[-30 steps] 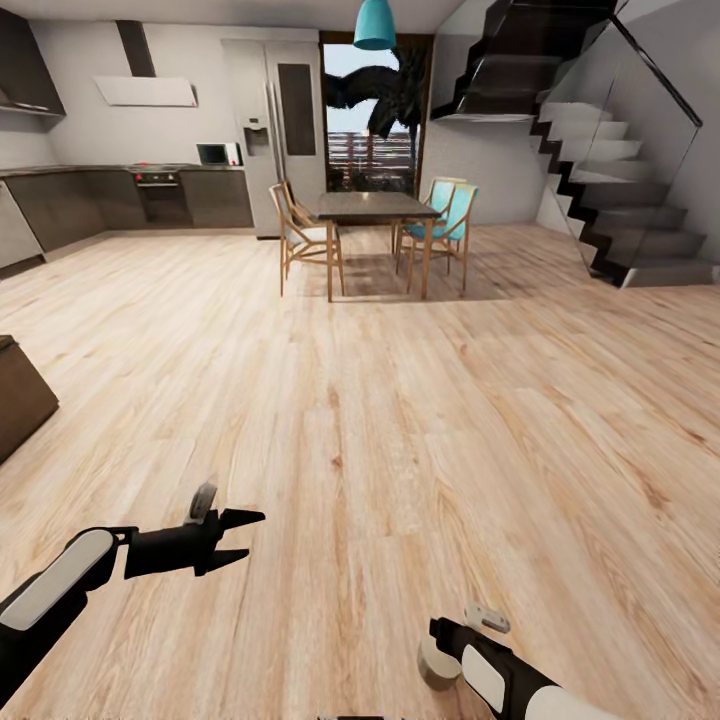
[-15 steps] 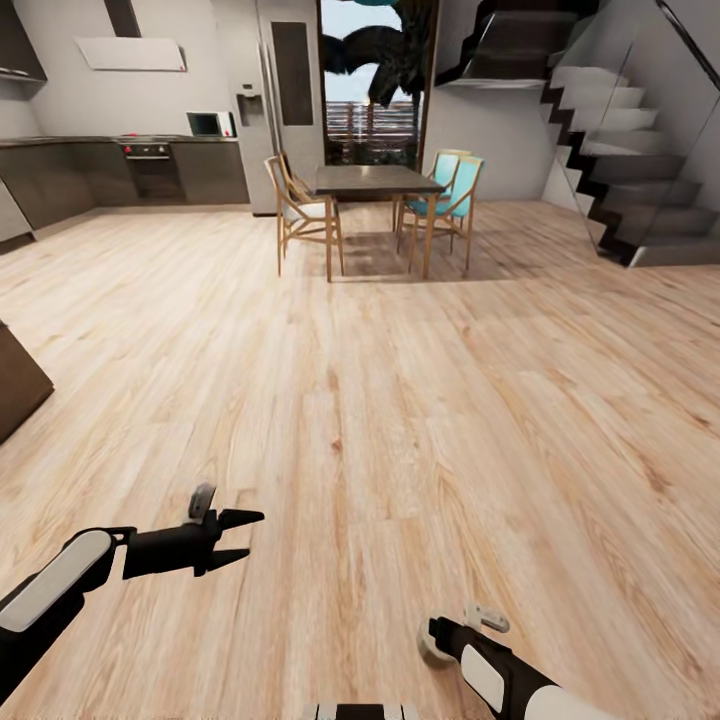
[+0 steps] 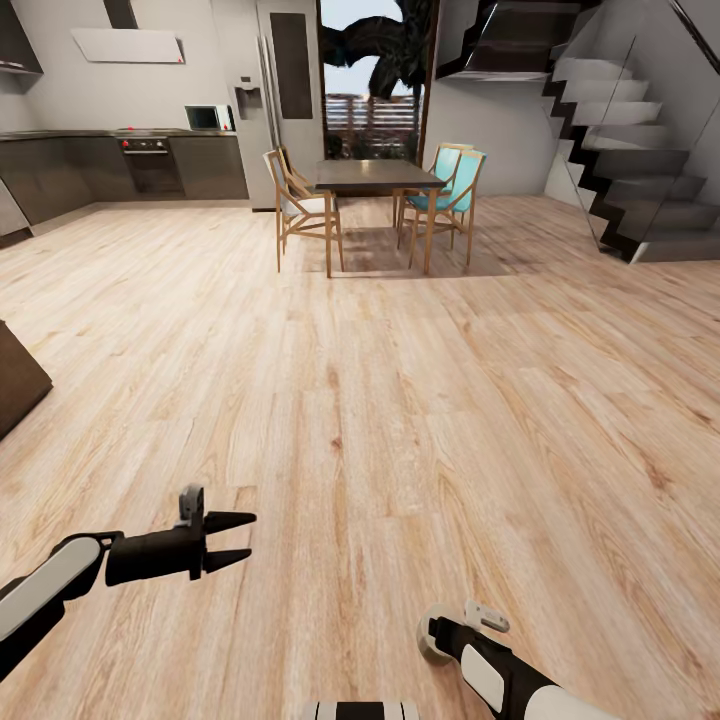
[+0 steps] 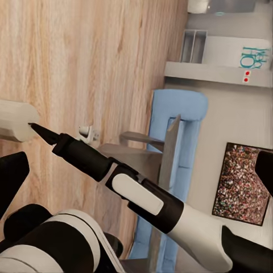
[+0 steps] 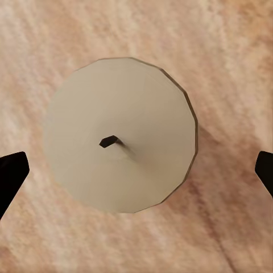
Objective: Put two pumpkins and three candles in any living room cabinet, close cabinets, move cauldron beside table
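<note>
Head view, room: you face a wooden floor point(image 3: 400, 400) with a dining table point(image 3: 375, 180) and chairs far ahead, a kitchen at the far left and stairs point(image 3: 620, 170) at the far right.
Head view, left gripper point(image 3: 232, 540): your left arm reaches in low on the left; the two black fingers stand apart with nothing between them.
Head view, right gripper point(image 3: 432, 640): low at the right, with a beige candle point(image 3: 430, 647) showing at its tip; you cannot tell the grip from here.
Left wrist view, right arm point(image 4: 142, 193): you see your other arm stretched across, its pointed finger point(image 4: 42, 132) in front of the pale candle point(image 4: 14, 119); a blue sofa point(image 4: 176, 153) stands beyond, by the wall.
Right wrist view, candle point(image 5: 119, 149): you look straight down on its round top with a short dark wick, above the floor.
Right wrist view, fingers: the dark fingertips point(image 5: 11, 173) sit at both edges of the picture, wide of the candle and not touching it.
</note>
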### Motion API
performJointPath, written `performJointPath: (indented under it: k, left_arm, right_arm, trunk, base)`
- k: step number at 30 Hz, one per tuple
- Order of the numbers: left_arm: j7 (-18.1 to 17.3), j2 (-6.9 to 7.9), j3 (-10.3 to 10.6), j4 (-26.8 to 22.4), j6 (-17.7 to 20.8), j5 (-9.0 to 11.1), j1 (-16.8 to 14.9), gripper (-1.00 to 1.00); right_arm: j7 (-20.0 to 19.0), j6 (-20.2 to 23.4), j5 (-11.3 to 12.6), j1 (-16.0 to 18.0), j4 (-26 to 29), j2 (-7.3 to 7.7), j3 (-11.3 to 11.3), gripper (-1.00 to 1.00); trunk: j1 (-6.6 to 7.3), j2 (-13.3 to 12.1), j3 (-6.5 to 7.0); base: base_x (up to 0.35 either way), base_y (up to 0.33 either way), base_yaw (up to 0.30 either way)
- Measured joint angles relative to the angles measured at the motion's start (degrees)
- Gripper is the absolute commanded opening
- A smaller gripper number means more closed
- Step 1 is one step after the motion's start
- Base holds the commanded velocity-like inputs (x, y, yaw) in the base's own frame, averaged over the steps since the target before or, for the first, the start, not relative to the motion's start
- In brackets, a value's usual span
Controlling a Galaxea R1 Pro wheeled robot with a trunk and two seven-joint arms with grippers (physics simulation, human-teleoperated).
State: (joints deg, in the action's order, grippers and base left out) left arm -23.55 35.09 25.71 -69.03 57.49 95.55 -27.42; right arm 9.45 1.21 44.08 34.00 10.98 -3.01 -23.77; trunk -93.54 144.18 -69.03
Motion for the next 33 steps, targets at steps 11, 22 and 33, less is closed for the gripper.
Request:
performJointPath:
  k: [11,22,33]
  left_arm:
    - [-0.4,0.10,0.1,0.4,0.0,0.0,0.0,1.00]
    - [-0.5,0.18,0.1,0.5,0.0,0.0,0.0,1.00]
    - [-0.5,0.12,0.1,0.5,0.0,0.0,0.0,1.00]
  right_arm:
    - [0.0,0.0,0.0,0.0,0.0,0.00,0.0,1.00]
    - [0.0,0.1,0.0,0.0,0.0,-0.05,-0.1,1.00]
    - [-0.1,0.1,0.0,0.0,0.0,-0.17,-0.1,1.00]
  trunk:
    - [0.00,0.0,0.00]
    - [0.00,0.0,0.00]
    - [0.00,0.0,0.00]
  base:
    - [0.092,0.023,0.000]
    - [0.077,0.008,0.000]
    - [0.053,-0.033,0.000]
